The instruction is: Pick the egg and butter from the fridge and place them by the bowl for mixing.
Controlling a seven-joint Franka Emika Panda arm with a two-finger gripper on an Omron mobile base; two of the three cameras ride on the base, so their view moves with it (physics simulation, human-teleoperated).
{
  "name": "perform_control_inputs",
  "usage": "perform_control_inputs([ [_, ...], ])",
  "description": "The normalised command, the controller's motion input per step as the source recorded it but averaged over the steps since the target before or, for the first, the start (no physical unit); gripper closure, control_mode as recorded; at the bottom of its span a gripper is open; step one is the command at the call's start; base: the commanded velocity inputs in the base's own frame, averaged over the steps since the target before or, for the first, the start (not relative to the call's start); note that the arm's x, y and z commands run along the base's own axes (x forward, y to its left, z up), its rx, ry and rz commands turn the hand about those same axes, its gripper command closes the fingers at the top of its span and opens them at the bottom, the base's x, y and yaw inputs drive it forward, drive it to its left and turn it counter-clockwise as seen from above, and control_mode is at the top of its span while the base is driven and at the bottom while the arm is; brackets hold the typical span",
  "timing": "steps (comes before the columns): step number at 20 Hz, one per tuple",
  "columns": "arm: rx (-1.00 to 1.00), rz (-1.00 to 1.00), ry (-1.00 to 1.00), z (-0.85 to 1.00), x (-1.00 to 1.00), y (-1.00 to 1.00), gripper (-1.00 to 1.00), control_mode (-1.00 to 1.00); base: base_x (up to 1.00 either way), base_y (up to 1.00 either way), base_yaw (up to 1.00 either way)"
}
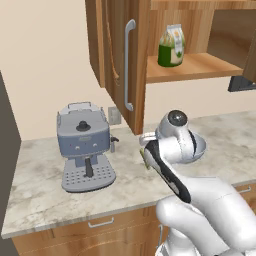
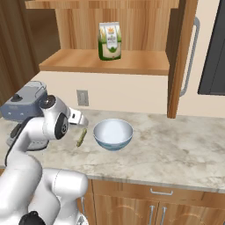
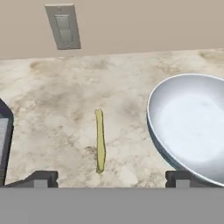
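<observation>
Now, hidden: bowl (image 1: 200,145) mostly behind the arm in the left base view.
Gripper (image 3: 111,177): jaws wide, holding nothing.
Thin yellow-green stick (image 3: 100,140): flat on the marbled counter (image 2: 176,149), just left of the bowl.
Room: coffee machine (image 1: 84,145) far left; wooden cabinets above.

Grey coffee machine (image 1: 85,146) sits at the left of the marble counter (image 1: 45,185), a green-labelled bag (image 1: 171,46) stands on the open wooden shelf (image 1: 195,67) up top, wall outlet (image 3: 64,26) behind.
</observation>
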Motion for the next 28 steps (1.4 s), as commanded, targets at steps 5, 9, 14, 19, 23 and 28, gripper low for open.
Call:
perform_control_inputs([
  [5, 0.24, -0.20, 0.00, 0.96, -1.00, -0.63, -1.00, -1.00, 0.00, 0.00, 0.00],
  [9, 0.06, -0.13, 0.04, 0.87, -1.00, -0.42, -1.00, -1.00, 0.00, 0.00, 0.00],
  [14, -0.01, -0.11, 0.13, 0.81, -1.00, -0.20, -1.00, -1.00, 0.00, 0.00, 0.00],
  [19, -0.02, -0.03, -0.10, -0.09, -0.49, 0.01, -1.00, -1.00, 0.00, 0.00, 0.00],
  [23, 0.00, 0.00, 0.00, 0.00, 0.00, 0.00, -1.00, 1.00, -1.00, 0.10, -0.14],
  [28, 0.00, 0.00, 0.00, 0.00, 0.00, 0.00, -1.00, 1.00, -0.14, 0.09, -0.95],
])
